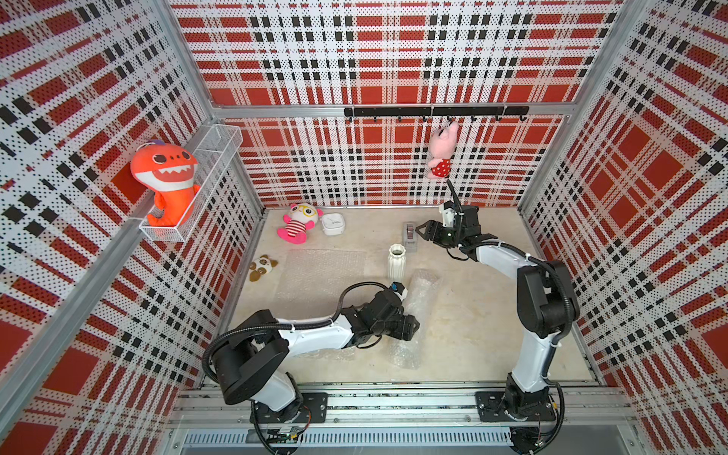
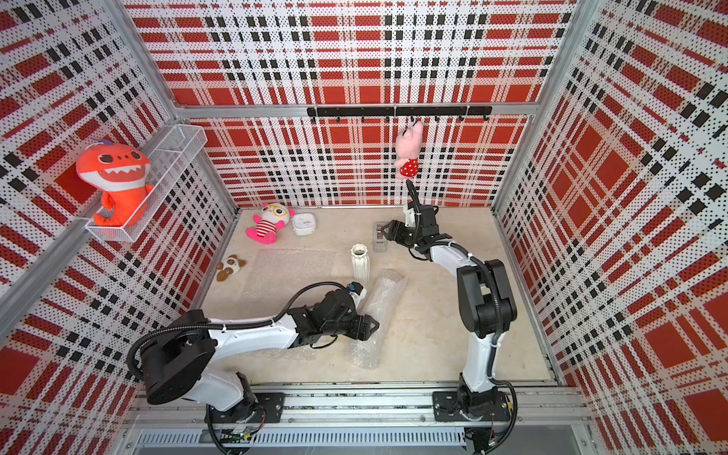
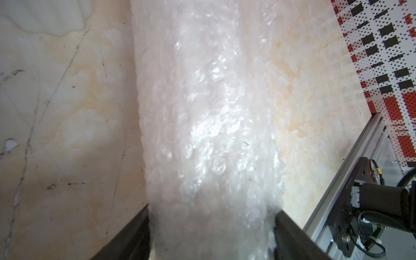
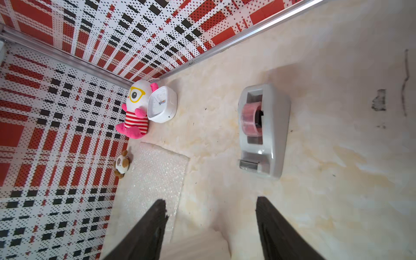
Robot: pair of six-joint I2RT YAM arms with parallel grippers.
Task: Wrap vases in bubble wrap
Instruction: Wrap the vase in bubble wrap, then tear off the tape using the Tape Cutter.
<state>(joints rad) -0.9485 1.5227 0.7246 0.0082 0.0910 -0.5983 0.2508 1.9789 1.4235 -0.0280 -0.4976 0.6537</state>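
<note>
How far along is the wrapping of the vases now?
Done: one bubble-wrap roll lies closed, seemingly around a vase. In hand: the left pincer clasps it; the right pincer is open near the tape dispenser. Left: the upright vase and flat sheet.

Glossy plastic bubble wrap [image 3: 202,135], matt vase [image 1: 396,262]

The walls [image 1: 394,59] wear a dotted plaid of red, white and black. The desk [image 1: 472,315] is cream marble with thin grey veins. The left claw [image 1: 413,327] and right claw [image 4: 209,200] are black. Between the left claw's jaws the rolled wrap [image 3: 202,112] is clear, its bubbles glinting white. Ahead of the right claw the dispenser [image 4: 263,157] is grey and its tape [image 4: 248,119] pink. Farther off, the doll [image 4: 137,108] is white and pink with red stripes and yellow glasses, and the box [image 4: 162,104] is white. The vase [image 1: 396,262] is ribbed white.
</note>
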